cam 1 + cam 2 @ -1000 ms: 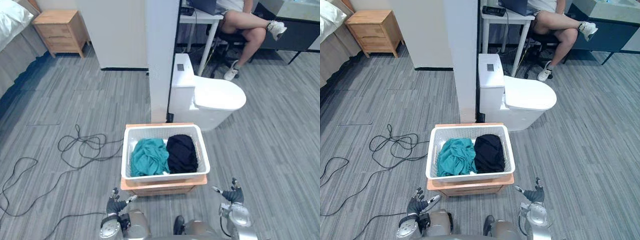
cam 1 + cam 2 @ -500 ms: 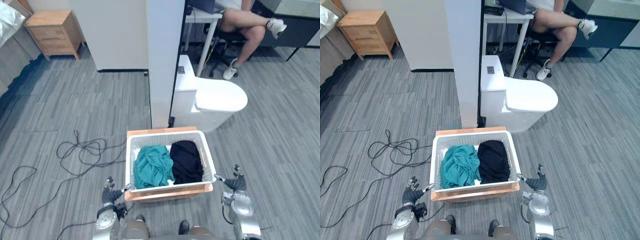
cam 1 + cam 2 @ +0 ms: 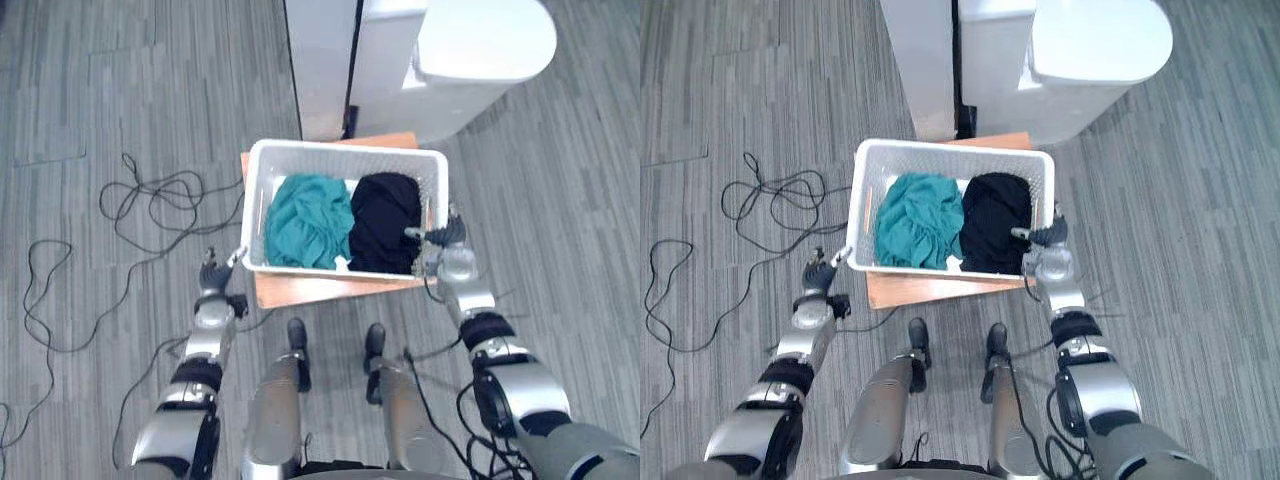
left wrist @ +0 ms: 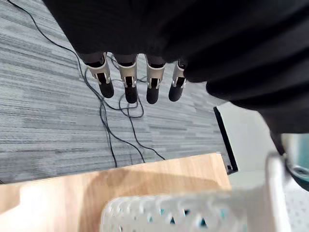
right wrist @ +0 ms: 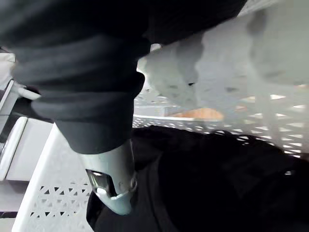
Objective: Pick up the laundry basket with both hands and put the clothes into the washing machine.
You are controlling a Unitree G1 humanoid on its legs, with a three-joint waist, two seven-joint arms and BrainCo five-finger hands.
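The white mesh laundry basket (image 3: pixel 345 148) stands on a low wooden stand (image 3: pixel 300 290) just ahead of me. Inside it lie a teal garment (image 3: pixel 310 222) on the left and a black garment (image 3: pixel 386 222) on the right. My left hand (image 3: pixel 212 278) is open beside the basket's near left corner, a little apart from it; its fingers (image 4: pixel 130 87) are straight over the floor. My right hand (image 3: pixel 447 245) is at the basket's right rim. Its thumb (image 5: pixel 113 183) reaches over the rim above the black garment (image 5: pixel 217 183), and its fingers stay straight outside the wall.
A white toilet (image 3: pixel 470 45) stands right behind the basket, with a white pillar (image 3: pixel 320 60) to its left. Grey plank floor (image 3: pixel 120 100) spreads out on both sides.
The view has tipped down and drawn closer to the basket. Both hands have come forward: the right thumb now lies over the right rim, and the left hand is by the near left corner.
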